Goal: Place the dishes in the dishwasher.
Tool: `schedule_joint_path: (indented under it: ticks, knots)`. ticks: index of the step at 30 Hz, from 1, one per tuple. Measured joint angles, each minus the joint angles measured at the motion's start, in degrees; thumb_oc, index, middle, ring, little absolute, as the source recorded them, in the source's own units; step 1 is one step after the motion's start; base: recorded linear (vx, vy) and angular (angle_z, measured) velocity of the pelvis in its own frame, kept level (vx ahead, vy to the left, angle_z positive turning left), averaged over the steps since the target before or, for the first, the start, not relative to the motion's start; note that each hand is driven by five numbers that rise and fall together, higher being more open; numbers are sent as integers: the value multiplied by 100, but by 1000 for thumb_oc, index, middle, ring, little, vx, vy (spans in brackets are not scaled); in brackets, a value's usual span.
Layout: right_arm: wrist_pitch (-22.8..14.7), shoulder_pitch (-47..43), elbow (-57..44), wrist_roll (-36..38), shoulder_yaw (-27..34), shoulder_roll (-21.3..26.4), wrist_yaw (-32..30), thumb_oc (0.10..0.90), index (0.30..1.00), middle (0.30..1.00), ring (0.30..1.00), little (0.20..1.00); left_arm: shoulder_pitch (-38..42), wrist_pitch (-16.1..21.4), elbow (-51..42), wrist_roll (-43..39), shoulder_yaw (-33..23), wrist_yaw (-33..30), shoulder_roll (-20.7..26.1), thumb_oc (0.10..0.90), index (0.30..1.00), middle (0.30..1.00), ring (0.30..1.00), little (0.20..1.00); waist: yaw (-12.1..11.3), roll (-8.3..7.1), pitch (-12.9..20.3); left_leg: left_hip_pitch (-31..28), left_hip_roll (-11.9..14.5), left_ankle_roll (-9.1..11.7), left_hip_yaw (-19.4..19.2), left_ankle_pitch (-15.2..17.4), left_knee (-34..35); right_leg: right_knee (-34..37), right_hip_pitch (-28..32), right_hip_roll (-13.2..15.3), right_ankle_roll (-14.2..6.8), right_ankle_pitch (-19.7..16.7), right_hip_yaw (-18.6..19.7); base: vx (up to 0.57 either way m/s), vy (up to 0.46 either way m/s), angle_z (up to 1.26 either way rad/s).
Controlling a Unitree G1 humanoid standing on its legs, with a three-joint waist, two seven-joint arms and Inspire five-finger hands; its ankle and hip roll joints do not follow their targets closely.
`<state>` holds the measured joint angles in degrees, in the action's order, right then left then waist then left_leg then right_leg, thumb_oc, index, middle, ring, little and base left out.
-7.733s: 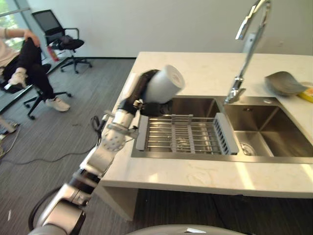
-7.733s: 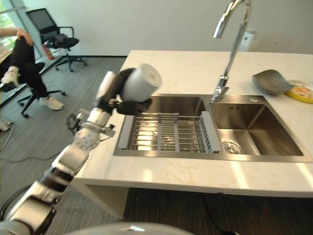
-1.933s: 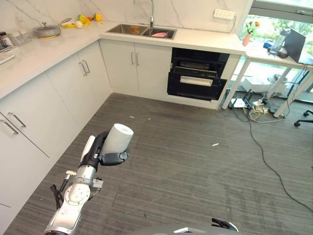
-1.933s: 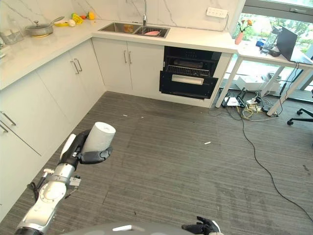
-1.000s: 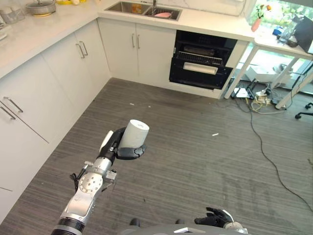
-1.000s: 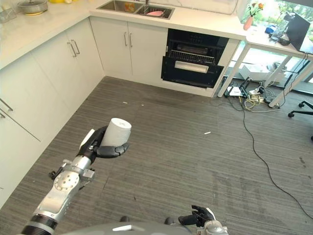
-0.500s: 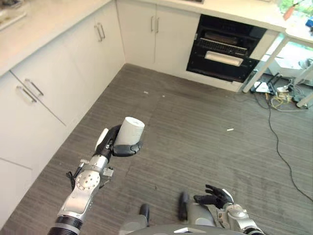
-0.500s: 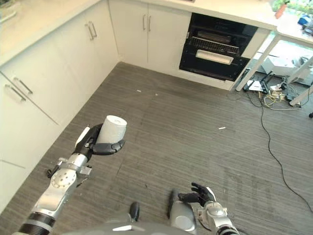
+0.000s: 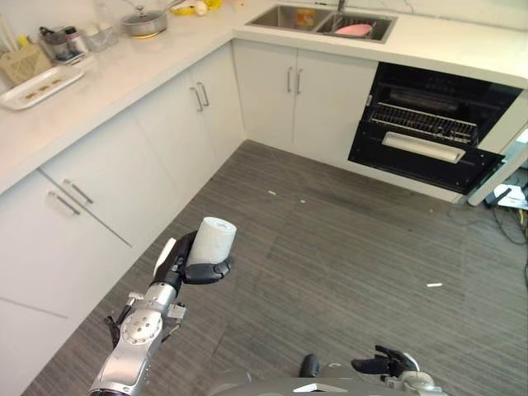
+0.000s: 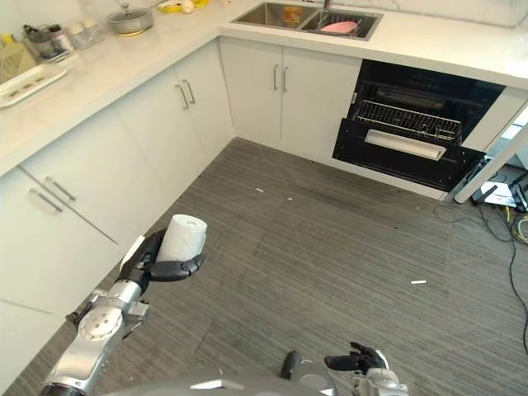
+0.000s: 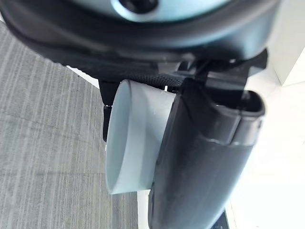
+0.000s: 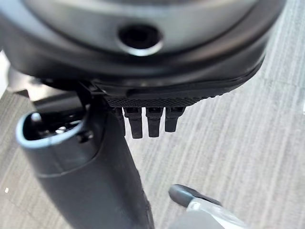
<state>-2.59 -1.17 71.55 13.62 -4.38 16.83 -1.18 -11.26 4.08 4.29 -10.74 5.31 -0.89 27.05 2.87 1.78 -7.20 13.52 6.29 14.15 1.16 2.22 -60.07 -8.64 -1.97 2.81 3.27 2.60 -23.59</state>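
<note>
so: smooth white cylindrical cup point(image 9: 210, 240) in left hand point(image 9: 186, 262)

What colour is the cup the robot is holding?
The cup in the left hand is plain white, clearest in the left eye view.

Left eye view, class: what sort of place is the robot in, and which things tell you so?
Most likely a kitchen: white cabinets under a long worktop, a double sink, and an open black dishwasher with its rack showing.

Grey wood-grain floor point(image 9: 346, 247), scattered with small white scraps point(image 9: 434, 285). White countertop point(image 9: 124, 70) along the cabinets, bearing a tray point(image 9: 41, 87), a lidded pot point(image 9: 144, 21) and a sink point(image 9: 322, 18).
</note>
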Motion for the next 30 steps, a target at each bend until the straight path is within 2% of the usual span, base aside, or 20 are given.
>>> schedule_joint_path:
  ticks: [1, 2, 3, 6, 8, 9, 10, 11, 14, 15, 16, 17, 18, 20, 22, 23, 25, 27, 28, 30]
  knots:
    - [13, -92, 103, 8, -4, -47, -51, 800, 900, 900, 900, 900, 63, 8, 11, -1, -10, -49, 27, 400, 300, 300, 300, 300, -68, -80, -51, 191, 189, -386, -629, -39, -291, 71, 164, 17, 45, 34, 81, 234, 32, -31]
    - [31, -121, 107, 14, -10, -71, -74, 800, 900, 900, 900, 900, 100, 9, 23, -2, -4, -53, 39, 400, 300, 300, 300, 300, -63, -146, -85, 230, 198, -388, -756, 13, -283, 114, 236, 49, 60, 46, 109, 393, 158, -34]
    - [111, -158, 112, 17, -40, -124, -157, 800, 900, 900, 900, 900, 217, 45, 23, -6, -4, -51, 46, 400, 300, 300, 300, 300, -82, -423, -206, 367, 51, -735, -1107, 300, 547, 439, 636, 105, 25, 25, 256, 408, 154, -40]
    - [129, -143, -81, 12, -189, -91, -162, 800, 900, 900, 900, 900, 251, 58, 46, -62, -22, -36, 59, 400, 300, 300, 300, 300, -181, -373, -275, 485, 60, -1013, -1162, 537, 2294, 803, 1021, -81, -238, 76, 537, 388, 186, -53]
    - [118, -121, -161, -6, -287, -97, -158, 800, 900, 900, 900, 900, 232, 74, 184, -103, -25, -36, 53, 400, 300, 300, 300, 300, -218, -371, -294, 281, 299, -1025, -1397, 232, 4537, 1038, 1304, -132, -326, 88, 750, 462, 219, -56]
    - [110, -95, -94, -9, -312, -104, -153, 800, 900, 900, 900, 900, 281, 80, 312, -104, -11, -40, -13, 400, 300, 300, 300, 300, -243, -363, -319, 259, 374, -770, -1121, -240, 5590, 1218, 1556, -131, -470, 130, 834, 455, 219, -39]
    - [120, -76, -69, -9, -309, -96, -153, 800, 900, 900, 900, 900, 284, 83, 371, -104, -16, -50, -70, 400, 300, 300, 300, 300, -256, -361, -319, 254, 486, -686, -856, -382, 6151, 1281, 1654, -131, -557, 157, 930, 444, 210, -55]
    - [106, -43, -52, -10, -306, -89, -172, 800, 900, 900, 900, 900, 270, 83, 424, -103, -18, -110, -110, 400, 300, 300, 300, 300, -342, -229, -326, 299, 683, -677, -639, -513, 6530, 1377, 1771, -126, -682, 191, 1092, 313, 153, -62]
    - [102, 84, -37, -11, -295, -39, -194, 800, 900, 900, 900, 900, 90, 72, 445, -89, -15, -137, -149, 400, 300, 300, 300, 300, -383, -121, -324, 147, 843, -734, -721, -520, 6363, 1415, 2123, 28, -977, 363, 1293, 389, 240, -54]
    - [106, 70, 8, -10, -308, -194, -197, 800, 900, 900, 900, 900, 87, 38, 454, -35, -142, -142, -84, 400, 300, 300, 300, 300, -417, -373, -347, 113, 679, -574, -826, -962, 6140, 1401, 2217, 356, -1045, 435, 1356, 494, 478, -92]
    - [112, 76, 23, -9, -295, -325, -174, 800, 900, 900, 900, 900, 35, 20, 431, 14, -385, -217, -21, 400, 300, 300, 300, 300, -529, -496, -339, 40, 545, -700, -848, -1255, 5870, 1220, 2096, 593, -1113, 170, 1487, 388, 391, -99]
    - [98, 80, -37, -7, -175, -353, -131, 800, 900, 900, 900, 900, 36, 15, 414, 57, -407, -263, 74, 400, 300, 300, 300, 300, -564, -458, -369, 30, 552, -771, -884, -1341, 5646, 1144, 2118, 670, -1081, -59, 1457, 529, 553, -112]
    - [84, 78, -91, -3, -34, -410, -131, 800, 900, 900, 900, 900, 25, 10, 415, 162, -451, -261, 214, 400, 300, 300, 300, 300, -591, -432, -364, -7, 503, -968, -985, -1209, 5400, 945, 2059, 820, -978, -199, 1527, 255, 280, -60]
    - [68, 133, -197, 11, 116, -433, -130, 800, 900, 900, 900, 900, 163, 17, 392, 265, -445, -280, 364, 400, 300, 300, 300, 300, -485, -456, -302, -145, 282, -1158, -1126, -941, 5285, 659, 1991, 1058, -1164, -600, 1419, 353, 508, -27]
    - [143, 142, -640, 228, 94, -361, -193, 800, 900, 900, 900, 900, 529, 24, 312, 426, -292, -292, 569, 400, 300, 300, 300, 300, -475, -346, -334, -319, 56, -1390, -1347, -741, 5294, -663, 1321, 1396, -1209, -870, 1536, 274, 556, -13]
    - [170, 161, -1154, 299, 64, -266, -261, 800, 900, 900, 900, 900, 772, 35, 311, 469, -112, -317, 660, 400, 300, 300, 300, 300, -347, -230, -372, -397, -48, -1502, -1280, -683, 5307, -1871, 701, 1596, -1296, -1133, 1793, 149, 317, 13]
    - [14, 44, -2010, 542, -113, -269, -313, 800, 900, 900, 900, 900, 1188, 95, 259, 554, 106, -441, 748, 400, 300, 300, 300, 300, -209, -202, -404, -587, -238, -1784, -1506, -490, 5333, -3125, -429, 1661, -1269, -814, 2178, 323, 439, -12]
    - [12, -88, -2748, 623, -328, -262, -281, 800, 900, 900, 900, 900, 1261, 95, 232, 646, 112, -466, 685, 400, 300, 300, 300, 300, -139, -157, -455, -921, -317, -1914, -1725, -406, 5600, -3523, -1089, 1491, -1139, -271, 1774, 403, 281, -48]
    - [-146, -165, -3288, 626, -420, -293, -239, 800, 900, 900, 900, 900, 1178, 99, 144, 689, 129, -447, 647, 400, 300, 300, 300, 300, -43, -62, -433, -1101, -347, -1876, -1824, -433, 5773, -3351, -1347, 1265, -920, -90, 1212, 571, 231, -20]
    - [-173, -149, -3835, 600, -472, -275, -225, 800, 900, 900, 900, 900, 1135, 144, 75, 687, 137, -432, 493, 400, 300, 300, 300, 300, 59, -281, -359, -1209, -688, -1690, -1776, -191, 5708, -2598, -1504, 1115, -1101, -6, 844, 386, 97, -7]
